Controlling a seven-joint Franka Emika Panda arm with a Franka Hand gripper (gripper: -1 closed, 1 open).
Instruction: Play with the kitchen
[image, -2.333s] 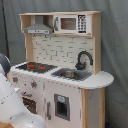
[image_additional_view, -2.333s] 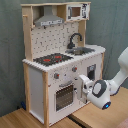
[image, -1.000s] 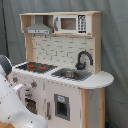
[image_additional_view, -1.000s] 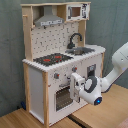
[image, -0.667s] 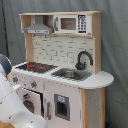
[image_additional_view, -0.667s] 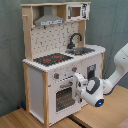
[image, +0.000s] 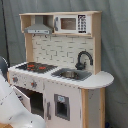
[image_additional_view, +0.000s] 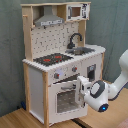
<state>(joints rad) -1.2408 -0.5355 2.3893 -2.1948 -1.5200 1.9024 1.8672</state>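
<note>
Rounded white arm (image_additional_view: 100, 94) meets the kitchen (image_additional_view: 55, 60)'s windowed oven door (image_additional_view: 64, 99); jaws' state unclear.

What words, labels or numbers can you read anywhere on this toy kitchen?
None can be read.
The microwave has a dark button panel, but its marks are too blurred to read.
The stove knobs show no legible marks.
The arm shows no legible label.
</note>
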